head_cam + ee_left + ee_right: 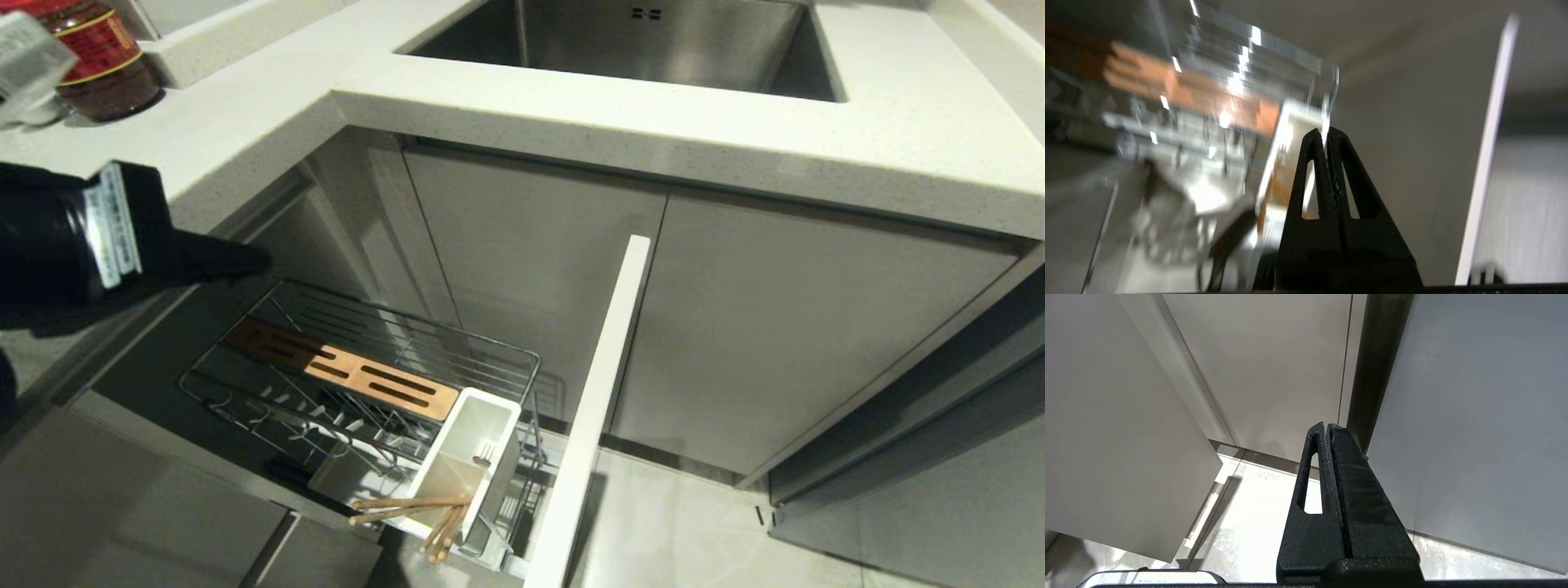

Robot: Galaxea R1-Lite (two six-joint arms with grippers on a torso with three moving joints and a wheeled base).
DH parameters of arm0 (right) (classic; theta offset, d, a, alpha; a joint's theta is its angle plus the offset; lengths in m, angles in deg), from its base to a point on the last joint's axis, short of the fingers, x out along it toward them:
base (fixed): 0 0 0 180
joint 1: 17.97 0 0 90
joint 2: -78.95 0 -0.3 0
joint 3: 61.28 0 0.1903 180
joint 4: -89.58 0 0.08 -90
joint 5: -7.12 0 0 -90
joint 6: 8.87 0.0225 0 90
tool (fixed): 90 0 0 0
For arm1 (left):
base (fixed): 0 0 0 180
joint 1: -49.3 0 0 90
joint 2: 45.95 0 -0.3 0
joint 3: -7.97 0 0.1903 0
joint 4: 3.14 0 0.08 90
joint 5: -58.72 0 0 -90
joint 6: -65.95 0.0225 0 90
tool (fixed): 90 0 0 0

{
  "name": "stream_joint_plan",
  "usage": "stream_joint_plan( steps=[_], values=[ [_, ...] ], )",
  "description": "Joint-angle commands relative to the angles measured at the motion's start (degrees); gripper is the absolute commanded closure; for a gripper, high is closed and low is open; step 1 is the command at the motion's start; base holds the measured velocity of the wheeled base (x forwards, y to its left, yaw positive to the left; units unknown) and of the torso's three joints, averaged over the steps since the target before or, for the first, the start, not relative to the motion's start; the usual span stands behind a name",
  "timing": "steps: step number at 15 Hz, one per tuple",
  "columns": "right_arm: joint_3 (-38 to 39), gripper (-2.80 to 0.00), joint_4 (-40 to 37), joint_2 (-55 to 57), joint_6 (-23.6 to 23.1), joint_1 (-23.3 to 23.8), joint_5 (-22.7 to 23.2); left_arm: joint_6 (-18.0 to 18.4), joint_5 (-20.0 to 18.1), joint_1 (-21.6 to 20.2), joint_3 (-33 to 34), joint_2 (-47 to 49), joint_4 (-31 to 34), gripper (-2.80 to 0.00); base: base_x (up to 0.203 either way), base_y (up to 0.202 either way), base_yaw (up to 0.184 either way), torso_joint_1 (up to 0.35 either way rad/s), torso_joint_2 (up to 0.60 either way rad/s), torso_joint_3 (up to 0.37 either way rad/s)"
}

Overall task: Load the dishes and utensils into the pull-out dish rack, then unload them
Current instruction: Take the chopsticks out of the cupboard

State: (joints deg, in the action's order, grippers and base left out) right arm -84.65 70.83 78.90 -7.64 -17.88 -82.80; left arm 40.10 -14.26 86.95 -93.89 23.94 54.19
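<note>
The pull-out dish rack (367, 384) stood drawn out under the bench (735, 139), empty of dishes. The left claw (253, 260) hung above it, pressed together on nothing. Chopsticks (420, 514) and fork (485, 452) sat in its white holder (482, 433). The right claw (1327, 426) was likewise together, near the cabinet doors

No readable text; the label on the jar (104, 57) and the sticker on the left arm (113, 226) are illegible.
</note>
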Motion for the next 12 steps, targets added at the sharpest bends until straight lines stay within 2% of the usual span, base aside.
stream_joint_plan(
  steps=[1, 4, 8, 12],
  values=[
    [1.5, 0.0, 0.0, 0.0, 0.0, 0.0, 0.0, -0.2, -3.9, 1.3, -0.1, 3.6, 6.9, 0.0, 0.0, 0.0, 0.0, 0.0, 0.0, 0.0],
    [1.5, 0.0, 0.0, 0.0, 0.0, 0.0, 0.0, 0.1, -7.8, 1.6, -0.6, 8.1, 12.9, 0.0, 0.0, 0.0, 0.0, 0.0, 0.0, 0.0],
    [1.5, 0.0, 0.0, 0.0, 0.0, 0.0, 0.0, 1.0, -8.4, 1.6, -0.5, 16.7, 20.9, 0.0, 0.0, 0.0, 0.0, 0.0, 0.0, 0.0],
    [1.5, 0.0, 0.0, 0.0, 0.0, 0.0, 0.0, 1.4, -9.5, 1.0, 0.4, 24.9, 23.6, 0.0, 0.0, 0.0, 0.0, 0.0, 0.0, 0.0]
  ],
)
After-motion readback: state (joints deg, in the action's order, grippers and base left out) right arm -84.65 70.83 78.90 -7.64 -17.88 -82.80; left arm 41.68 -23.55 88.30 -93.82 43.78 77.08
